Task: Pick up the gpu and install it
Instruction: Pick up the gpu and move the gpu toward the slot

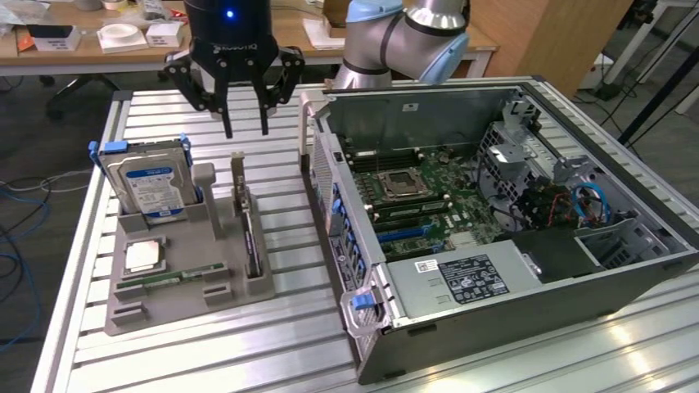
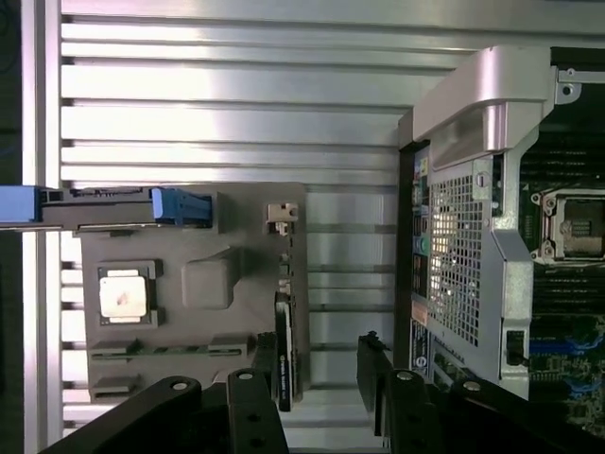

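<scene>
Standing on its long edge in a slot of the grey holder point(image 1: 175, 246), the gpu point(image 1: 248, 223) runs front to back on the side nearest the computer case point(image 1: 611, 270). It is seen edge-on, so its faces cannot be read; a pale metal end shows at the far end and a dark body nearer the camera.

Gripper point(image 1: 247, 131): hanging above the table point(image 1: 284, 344) just beyond the far end of the gpu, apart from it. Fingers point(image 1: 229, 123) spread wide with nothing between them. The arm point(image 1: 394, 41) is cut off by the frame.

Wrist view: gripper point(image 2: 317, 402) with dark fingers point(image 2: 376, 392) spread. The gpu point(image 2: 285, 345) lies as a thin dark strip between them and well below, just beside the left finger.

Holder, other contents:
- Hard drive point(image 1: 153, 176) with blue handles, upright in the far slot. In the wrist view the hard drive point(image 2: 123, 206) is cut off at the frame edge.
- Processor chip point(image 1: 144, 255), lying flat.
- Memory stick point(image 1: 180, 277), lying in a narrow groove, detail too small to make out.

Computer case: side open, motherboard point(image 1: 421, 205) exposed. Its near corner is just inside the exterior view, and the wrist view catches part of the perforated rear panel point(image 2: 458, 255).
</scene>
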`<state>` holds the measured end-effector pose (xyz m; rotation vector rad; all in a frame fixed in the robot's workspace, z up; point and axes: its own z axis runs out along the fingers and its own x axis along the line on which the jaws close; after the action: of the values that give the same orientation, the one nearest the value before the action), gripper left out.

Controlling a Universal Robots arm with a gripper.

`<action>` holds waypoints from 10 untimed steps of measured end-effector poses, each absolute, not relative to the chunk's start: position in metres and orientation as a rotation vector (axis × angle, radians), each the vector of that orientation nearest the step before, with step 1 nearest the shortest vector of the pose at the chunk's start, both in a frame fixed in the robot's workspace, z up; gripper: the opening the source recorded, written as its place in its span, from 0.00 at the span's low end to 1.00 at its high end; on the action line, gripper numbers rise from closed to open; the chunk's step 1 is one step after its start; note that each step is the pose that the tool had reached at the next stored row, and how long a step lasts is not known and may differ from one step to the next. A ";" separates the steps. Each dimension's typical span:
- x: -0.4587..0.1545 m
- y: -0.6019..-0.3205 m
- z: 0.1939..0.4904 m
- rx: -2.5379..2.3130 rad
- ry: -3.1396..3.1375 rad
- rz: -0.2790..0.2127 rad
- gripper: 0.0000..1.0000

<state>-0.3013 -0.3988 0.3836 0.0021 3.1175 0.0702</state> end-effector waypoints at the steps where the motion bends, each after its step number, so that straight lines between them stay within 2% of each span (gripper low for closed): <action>1: -0.301 -0.399 0.383 -0.007 3.118 0.070 0.47; 10: -0.301 -0.399 0.383 -0.036 3.118 0.071 0.47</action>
<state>-0.3014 -0.3988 0.3827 -0.0358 3.1179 0.0707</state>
